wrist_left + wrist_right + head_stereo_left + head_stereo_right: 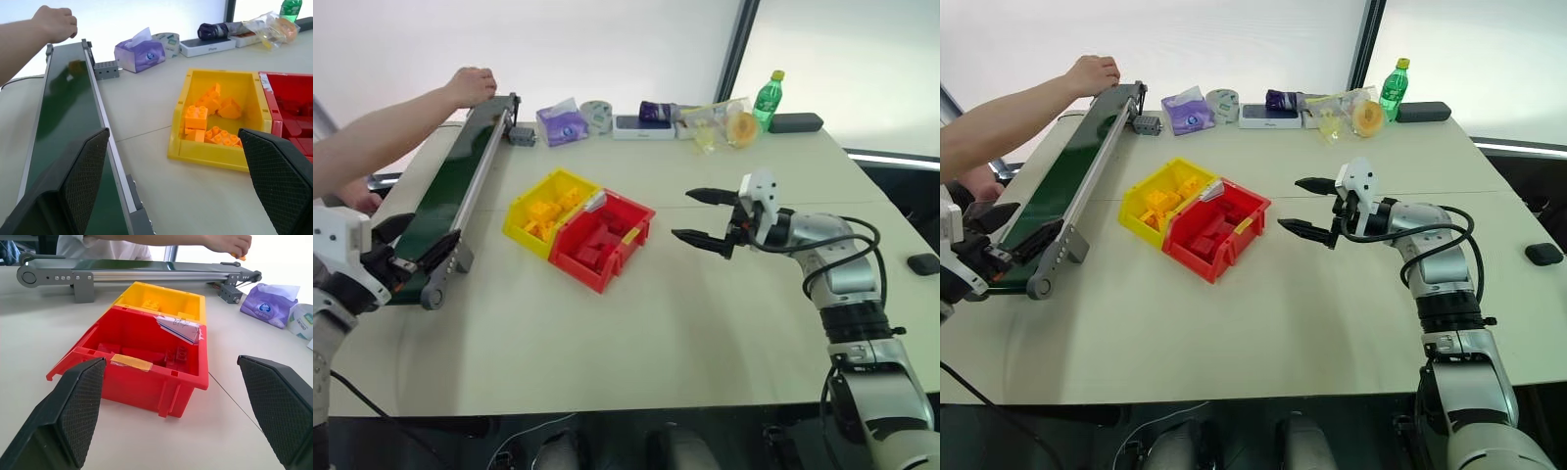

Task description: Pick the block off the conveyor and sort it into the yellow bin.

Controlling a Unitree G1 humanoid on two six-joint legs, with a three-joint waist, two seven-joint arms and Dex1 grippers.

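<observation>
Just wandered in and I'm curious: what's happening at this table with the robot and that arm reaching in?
A person's hand is setting a small yellow block at the far end of the conveyor. The left gripper waits open at the near end, and the right gripper hangs open beside the red bin. Neither is holding anything. The yellow bin, joined to the red one, already has yellow bricks inside.

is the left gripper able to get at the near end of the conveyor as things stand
Probably yes. The left gripper is open and sits right at the near end of the conveyor, with nothing between them. The person's hand is far off at the belt's other end.
</observation>
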